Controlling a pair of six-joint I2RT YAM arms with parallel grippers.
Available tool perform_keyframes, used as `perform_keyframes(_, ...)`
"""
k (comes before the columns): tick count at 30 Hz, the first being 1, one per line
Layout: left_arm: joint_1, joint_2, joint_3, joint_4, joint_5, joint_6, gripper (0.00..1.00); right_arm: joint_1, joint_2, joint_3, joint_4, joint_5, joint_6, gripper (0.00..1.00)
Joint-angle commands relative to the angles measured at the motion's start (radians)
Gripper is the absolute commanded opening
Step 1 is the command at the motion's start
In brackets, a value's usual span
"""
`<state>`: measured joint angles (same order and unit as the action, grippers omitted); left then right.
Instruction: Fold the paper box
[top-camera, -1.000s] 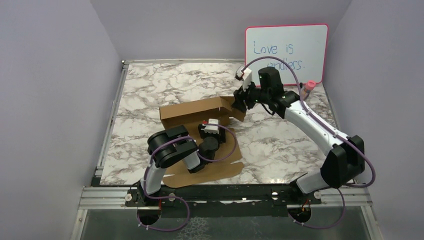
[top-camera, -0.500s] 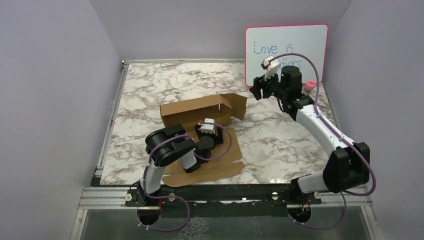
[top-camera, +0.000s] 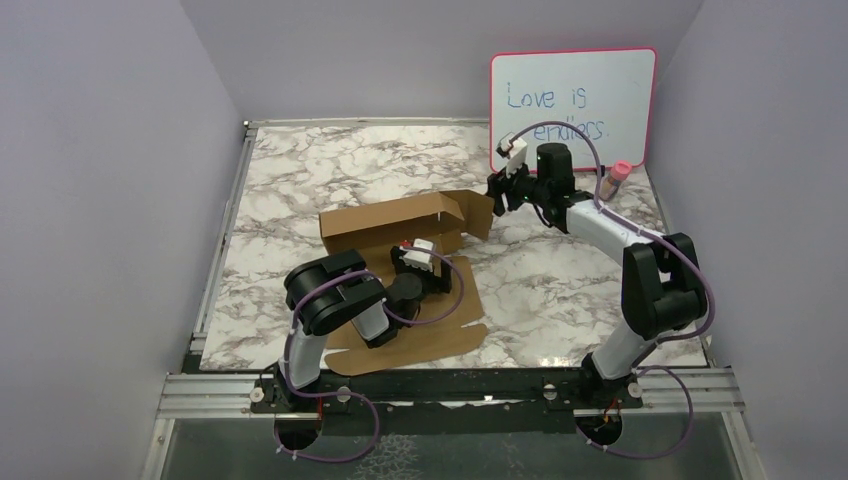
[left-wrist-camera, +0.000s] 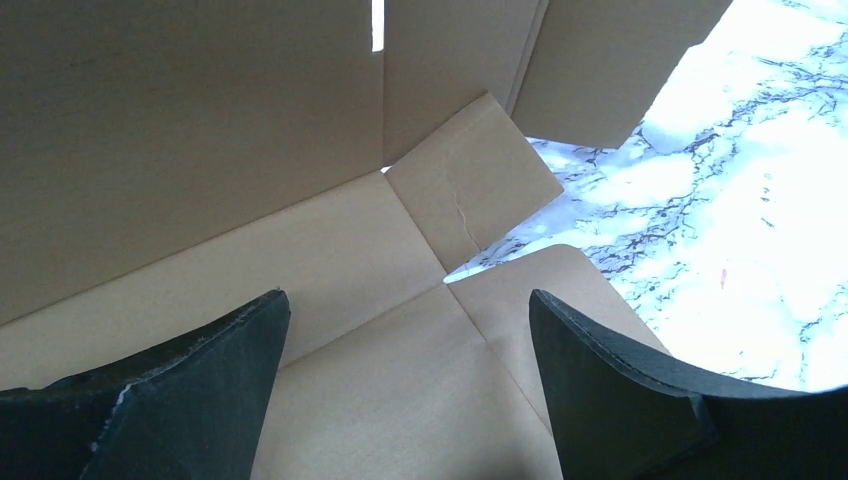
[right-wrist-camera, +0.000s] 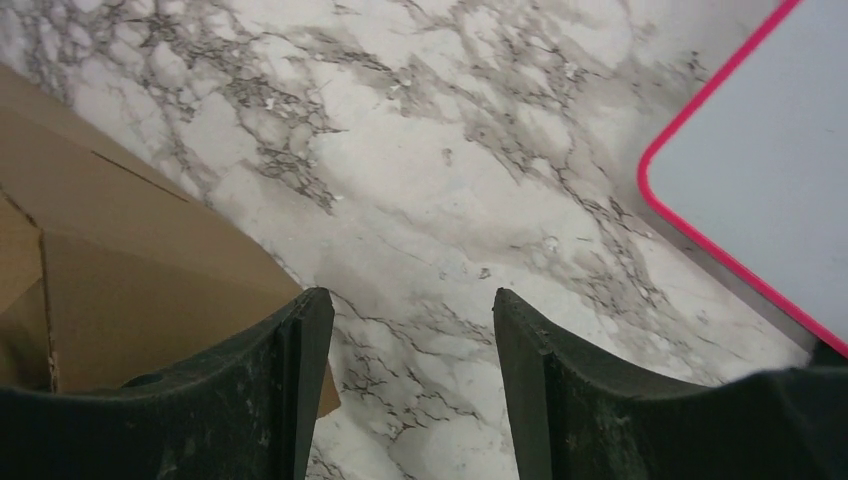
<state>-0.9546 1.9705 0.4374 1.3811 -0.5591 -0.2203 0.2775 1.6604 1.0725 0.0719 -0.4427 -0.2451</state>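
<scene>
The paper box (top-camera: 385, 222) is located at the middle of the marble surface (top-camera: 300, 170), directly ahead of the left arm. It is presented as plain brown corrugated cardboard, unmarked and partly erected: the rear wall (top-camera: 400, 212) is raised, while the base panel (left-wrist-camera: 400, 400) and the near flaps lie flat on the surface. Crease lines and one narrow slit are visible in the left wrist view.

The left end effector (top-camera: 420, 262) is positioned low over the base panel, just in front of the rear wall. Its fingers (left-wrist-camera: 200, 380) are spread apart and nothing is gripped between them. This placement is judged to pin the sheet down so that the box does not slide while a flap is worked.

The right end effector (top-camera: 497, 190) is stationed just beside the end flap (top-camera: 478, 212) at the right end of the rear wall, between the box and the pink-framed whiteboard (top-camera: 572, 105). It is released, with only bare marble seen between its fingers (right-wrist-camera: 290, 390). From this position, the end flap can be pushed inward.
</scene>
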Motion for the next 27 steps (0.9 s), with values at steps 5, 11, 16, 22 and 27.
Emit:
perform_keyframes(5, 0.002, -0.009, 0.018, 0.043, 0.028, 0.058, 0.93, -0.002, 0.028, -0.041, 0.054, -0.270, 0.053, 0.62)
perform_keyframes(11, 0.001, 0.006, 0.013, 0.071, 0.033, 0.092, 0.94, 0.007, 0.009, -0.097, 0.100, -0.316, 0.114, 0.61)
perform_keyframes(16, -0.005, 0.025, 0.022, 0.082, 0.046, 0.122, 0.94, 0.014, 0.008, -0.135, 0.147, -0.337, 0.147, 0.61)
perform_keyframes(22, -0.018, 0.036, 0.035, 0.098, 0.056, 0.199, 0.95, 0.019, 0.011, -0.145, 0.164, -0.333, 0.165, 0.60)
perform_keyframes(27, -0.064, 0.023, -0.041, 0.204, 0.081, 0.262, 0.95, 0.019, 0.011, -0.152, 0.161, -0.307, 0.157, 0.60)
